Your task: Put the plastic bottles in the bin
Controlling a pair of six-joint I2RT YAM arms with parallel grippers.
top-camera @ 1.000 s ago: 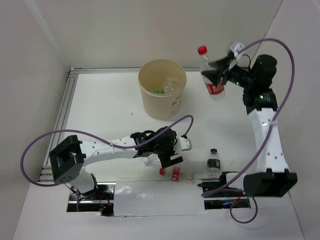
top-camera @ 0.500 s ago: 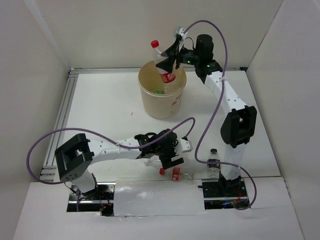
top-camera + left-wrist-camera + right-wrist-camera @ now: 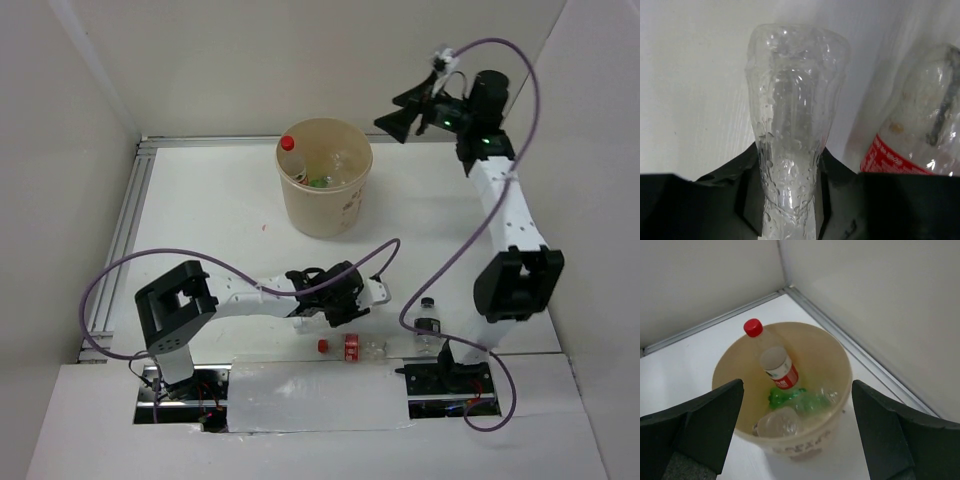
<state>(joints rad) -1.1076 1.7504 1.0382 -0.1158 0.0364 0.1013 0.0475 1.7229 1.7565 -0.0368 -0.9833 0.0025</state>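
Note:
The beige bin [image 3: 345, 205] stands at the back middle of the table. Inside it lean a red-capped bottle [image 3: 777, 361], a green bottle [image 3: 796, 401] and a clear crushed one [image 3: 780, 423]. My right gripper [image 3: 405, 115] hangs open and empty in the air, up and right of the bin. My left gripper [image 3: 788, 165] is low near the front, shut on a clear crushed bottle [image 3: 795, 90]. Right beside it lies a red-labelled bottle [image 3: 905, 150], seen on the table with its red cap [image 3: 348, 346]. A black-capped bottle [image 3: 428, 326] stands at the front right.
White walls enclose the table on three sides, with a metal rail [image 3: 130, 220] along the left edge. The right arm's purple cable [image 3: 445, 265] loops down close to the black-capped bottle. A taped strip [image 3: 310, 395] runs between the arm bases.
The right gripper swung over the bin, opened, dropped its red-capped bottle inside and drew back right. The left gripper closed on the clear crushed bottle.

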